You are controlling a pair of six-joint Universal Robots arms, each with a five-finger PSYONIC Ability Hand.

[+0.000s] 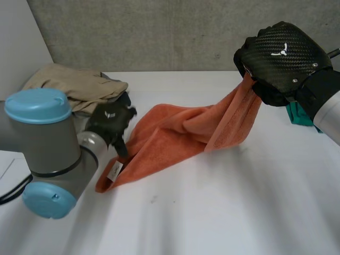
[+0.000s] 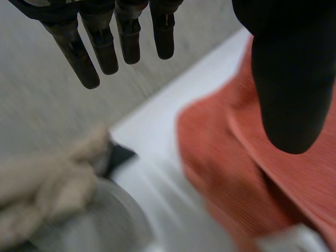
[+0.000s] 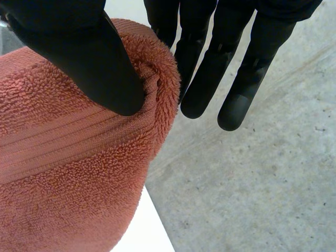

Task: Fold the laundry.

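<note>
Where the white bench [image 1: 239, 202] carried it, the rumpled orange terry towel [image 1: 175, 133] lay near a folded beige cloth pile [image 1: 74, 82], one corner raised, pinched in the right robot hand [image 1: 281, 61]; the left robot hand [image 1: 109, 119] hovered spread, empty, by its low end.

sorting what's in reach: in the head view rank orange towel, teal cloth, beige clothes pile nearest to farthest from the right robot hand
1. orange towel: pinched in the right robot hand, one end lifted.
2. teal cloth: just beside that arm's wrist.
3. beige clothes pile: far across, at the back left.
</note>
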